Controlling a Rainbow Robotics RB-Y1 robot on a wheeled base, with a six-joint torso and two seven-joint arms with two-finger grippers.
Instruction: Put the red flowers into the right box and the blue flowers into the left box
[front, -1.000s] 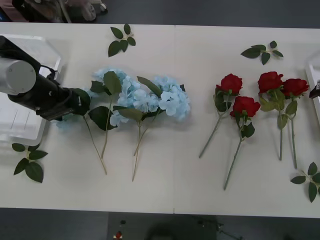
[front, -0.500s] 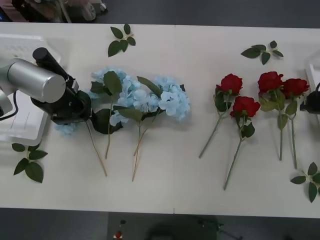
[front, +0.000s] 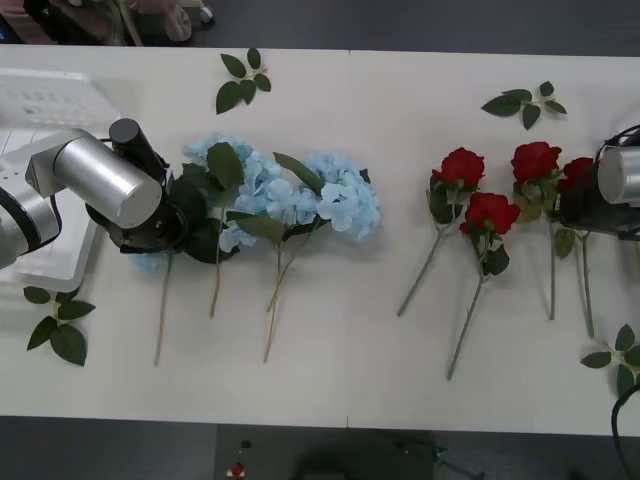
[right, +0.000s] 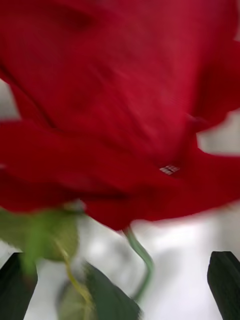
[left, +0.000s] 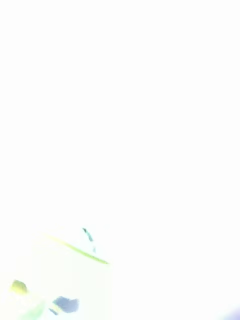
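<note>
My left arm's silver forearm swings in from the left edge of the front view toward centre left, and my left gripper (front: 170, 225) now sits pressed among the dark leaves of the leftmost pale sky-blue artificial flower cluster (front: 215, 165). That cluster's long thin stem (front: 162, 305), which slanted down to the right a second ago, now hangs almost straight down, its tip shifted left. My right gripper (front: 572, 205), only a sliver at the right edge before, has come into the frame at centre right and covers the rightmost deep-red artificial rose (front: 576, 172), partly hiding its bloom. The neighbouring red rose (front: 536, 160) sits slightly further left.
</note>
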